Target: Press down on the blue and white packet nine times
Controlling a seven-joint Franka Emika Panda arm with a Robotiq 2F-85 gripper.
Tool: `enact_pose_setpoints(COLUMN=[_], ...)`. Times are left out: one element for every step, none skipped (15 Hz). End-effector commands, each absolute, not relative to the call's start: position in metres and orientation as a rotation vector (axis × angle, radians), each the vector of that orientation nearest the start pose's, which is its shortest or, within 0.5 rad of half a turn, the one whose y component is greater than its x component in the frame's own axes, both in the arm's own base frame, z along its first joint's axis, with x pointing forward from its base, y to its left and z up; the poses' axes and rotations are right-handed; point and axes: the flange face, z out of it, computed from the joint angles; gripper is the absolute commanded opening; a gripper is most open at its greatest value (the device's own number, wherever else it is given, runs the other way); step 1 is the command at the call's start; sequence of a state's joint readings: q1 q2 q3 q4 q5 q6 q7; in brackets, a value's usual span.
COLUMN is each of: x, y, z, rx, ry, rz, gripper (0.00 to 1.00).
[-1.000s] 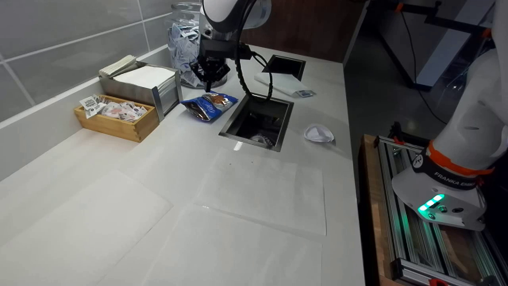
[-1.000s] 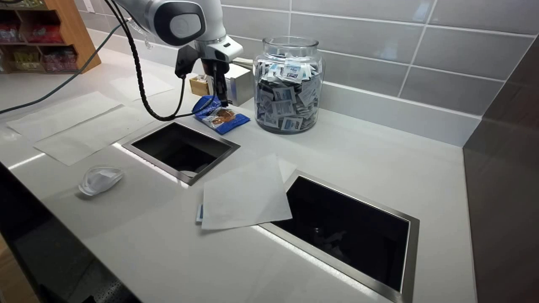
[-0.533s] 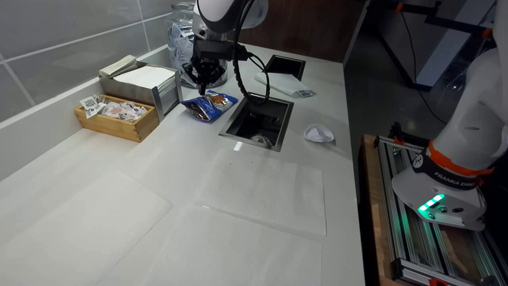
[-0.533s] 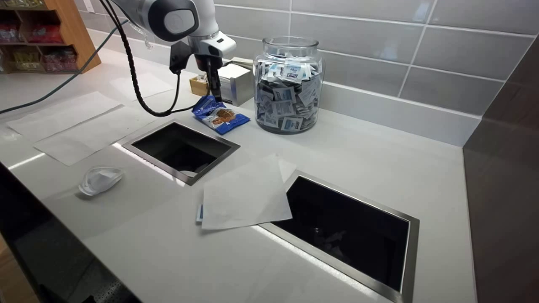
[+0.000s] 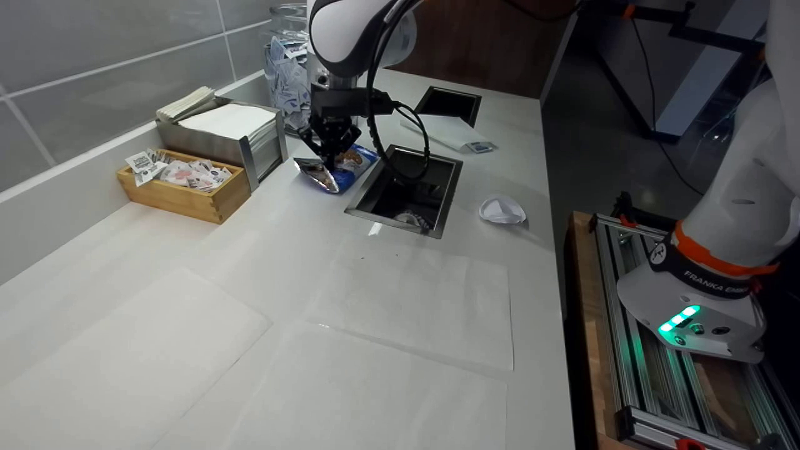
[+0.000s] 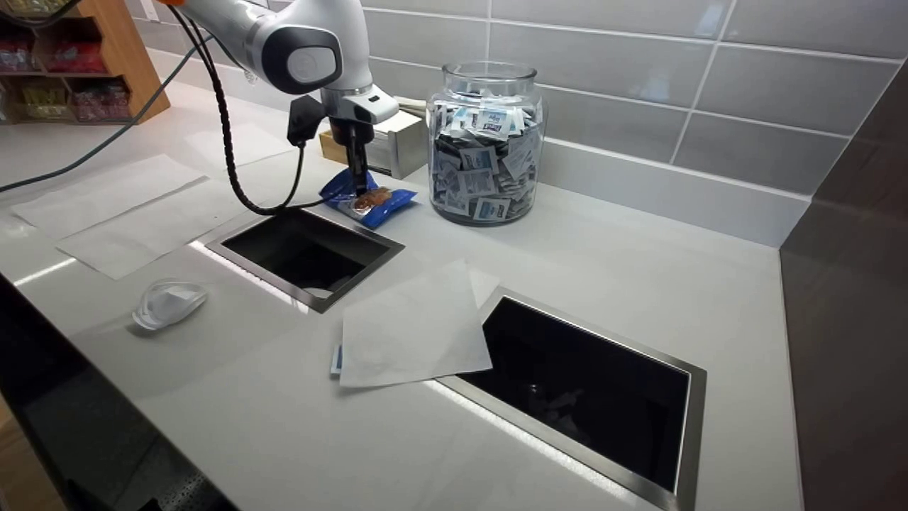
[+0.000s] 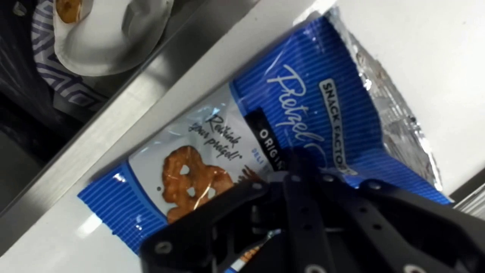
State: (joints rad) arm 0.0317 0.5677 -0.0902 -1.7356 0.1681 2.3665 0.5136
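Observation:
The blue and white packet, a pretzel bag with a silver torn end, lies on the white counter and shows in both exterior views and in the wrist view. My gripper points down onto the packet, also in an exterior view. In the wrist view, the gripper's fingers come together over the packet's middle, near the black label band. The fingers are shut with nothing between them that I can see. The tips seem to touch and dent the packet; the exact contact is dark and partly hidden.
A bin opening with a metal rim lies close beside the packet. A glass jar of sachets, a metal napkin holder and a wooden box stand near the wall. Another bin opening is further along the counter.
My gripper first shifts away from the packet's middle, then comes back and lower, onto the packet. The packet's silver end now tips up and the packet has shifted slightly.

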Motion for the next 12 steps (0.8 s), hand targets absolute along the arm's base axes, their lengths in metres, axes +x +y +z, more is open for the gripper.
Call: enact_pose_setpoints(x=[0.679,0.68,0.68,0.68,0.68,0.679,0.678,0.676,0.674,0.672,0.67,0.668], y=[-0.036,-0.036,-0.036,-0.035,-0.034,-0.033,-0.032,-0.031,-0.031,-0.031,-0.031,-0.032], z=[0.245,0.245,0.247,0.249,0.253,0.257,0.262,0.268,0.274,0.279,0.286,0.292], rx=[-2.89,-2.889,-2.887,-2.887,-2.889,-2.89,-2.89,-2.891,-2.893,-2.891,-2.884,-2.878], ry=[1.003,1.002,1.003,1.001,1.0,1.0,1.0,0.999,1.001,1.001,1.0,1.003], rz=[-0.003,0.003,0.002,0.003,0.0,-0.006,-0.016,-0.031,-0.045,-0.058,-0.074,-0.09], gripper=[0.0,0.0,0.0,0.0,0.0,0.0,0.0,0.0,0.0,0.0,0.0,0.0])
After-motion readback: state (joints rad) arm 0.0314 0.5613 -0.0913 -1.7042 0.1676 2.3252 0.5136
